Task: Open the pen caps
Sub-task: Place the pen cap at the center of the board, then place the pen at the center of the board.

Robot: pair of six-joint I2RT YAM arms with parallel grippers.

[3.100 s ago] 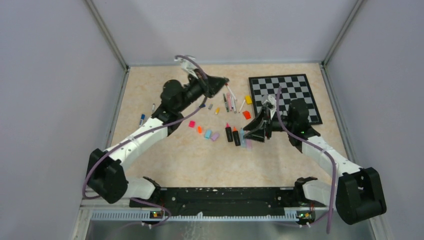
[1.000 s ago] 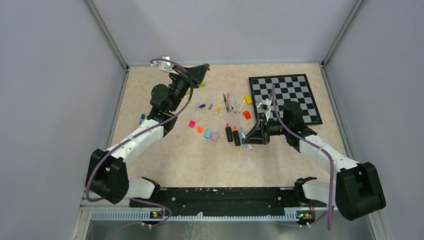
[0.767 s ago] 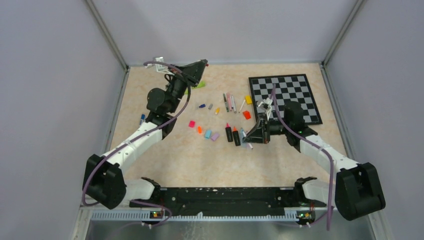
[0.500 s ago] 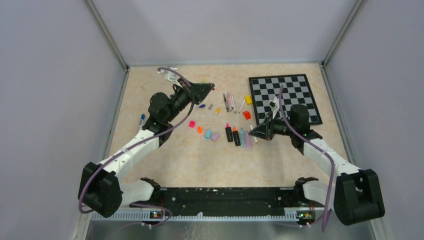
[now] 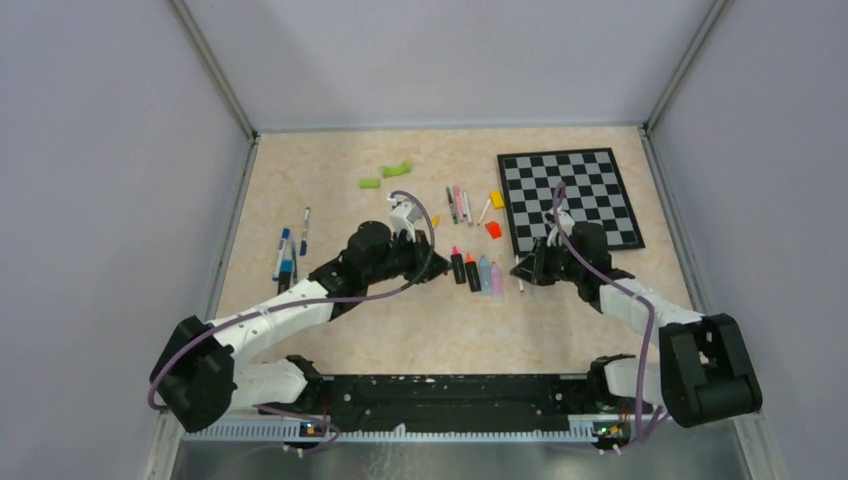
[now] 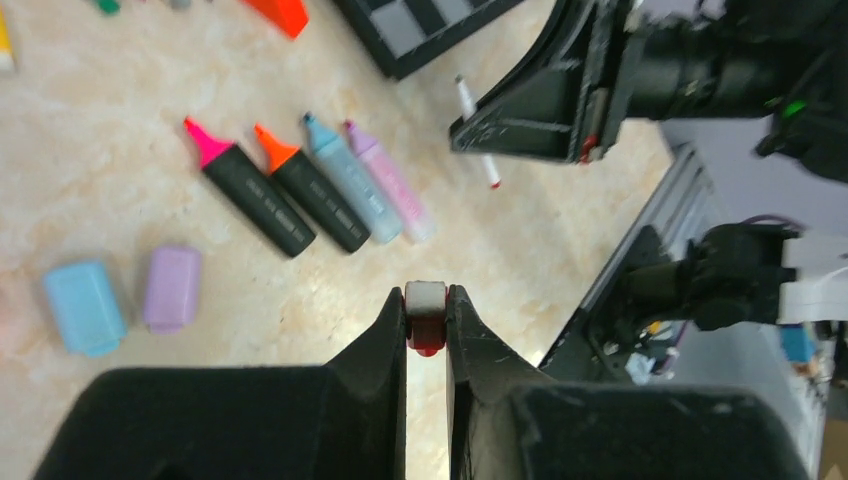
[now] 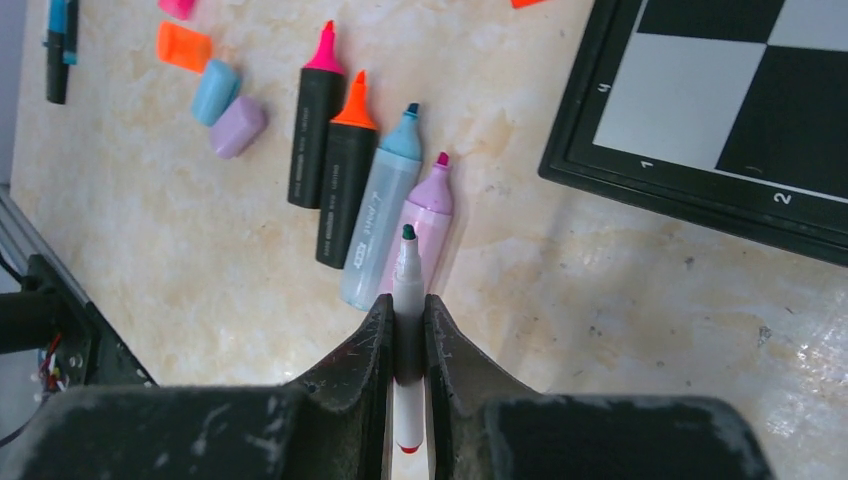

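Swung in from the far side, where it stood a second ago, the left gripper (image 6: 427, 297) now hangs low over mid-table. Its fingers are nearly closed on a small cap (image 6: 425, 325), white above and red below, pinched at the very tips. The right gripper (image 7: 408, 302) has drawn back to the right, off the highlighters and toward the board's near left corner. Its fingers press snugly on a thin pen (image 7: 407, 262) with a white barrel, its dark tip bare and pointing away and its red end toward the wrist. Just beyond that tip lie four highlighters (image 7: 345, 170) side by side, uncapped: pink and orange tips on black barrels, then a pale blue one and a lilac one. Left of them sit loose caps (image 7: 215, 90): orange, blue, purple, and a pink one at the picture's edge. With the arm out of the way, two green pieces (image 5: 398, 169) show in the open at the far side, and some pens (image 5: 283, 255) lie near the left edge. Another bunch of pens lies beyond the highlighters, with a yellow block (image 5: 497, 199) and an orange block (image 5: 493, 229) beside them, next to the chequered board (image 5: 570, 195). The table (image 5: 400, 330) is beige and marbled. Plain grey-lilac walls (image 5: 450, 60) close it on three sides, with metal posts (image 5: 215, 70) at the far corners and a black rail (image 5: 440, 390) along the near edge.
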